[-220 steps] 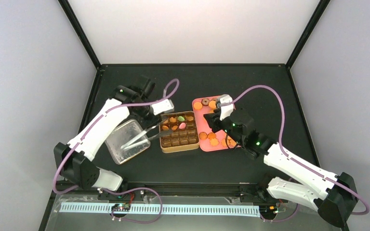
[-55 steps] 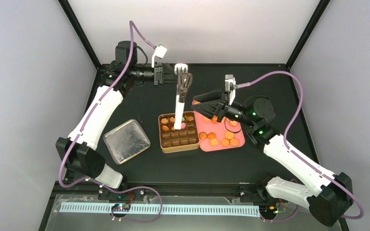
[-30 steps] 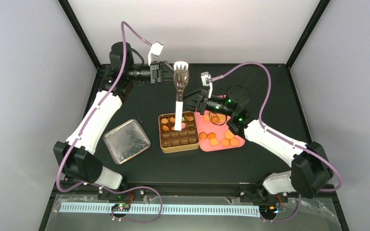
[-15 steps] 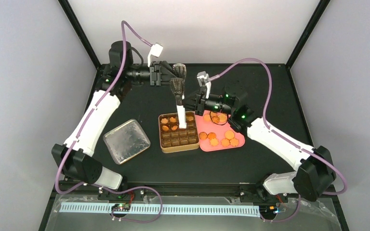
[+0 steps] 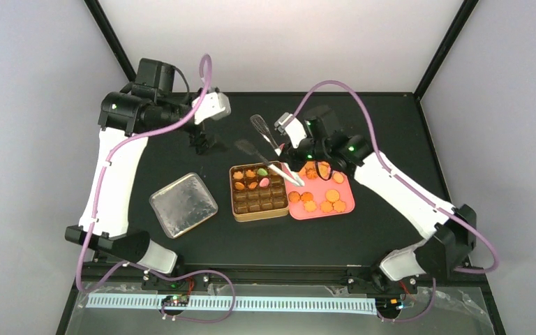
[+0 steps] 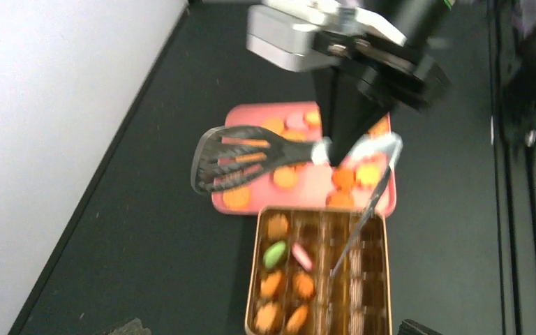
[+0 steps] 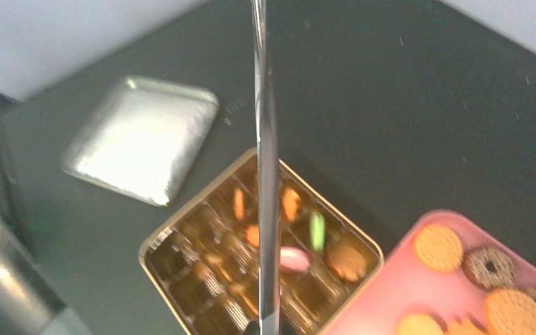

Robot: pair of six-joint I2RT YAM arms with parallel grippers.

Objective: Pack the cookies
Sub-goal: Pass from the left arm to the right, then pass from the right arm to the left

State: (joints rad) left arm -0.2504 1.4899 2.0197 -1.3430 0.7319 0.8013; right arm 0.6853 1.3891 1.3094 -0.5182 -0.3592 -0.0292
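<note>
Right gripper [image 6: 335,148] clamped narrow on the metal tongs [image 6: 241,155]. Left gripper [image 5: 200,139] spread wide, empty, well apart from it. Cookies [image 6: 284,177] lie on the pink tray [image 6: 248,118] beneath the right gripper. Others sit in the tin [image 5: 259,216] just beside.

A black table [image 5: 391,125] sits between pale grey walls [image 5: 35,105]; black posts [image 5: 114,45] mark corners
</note>
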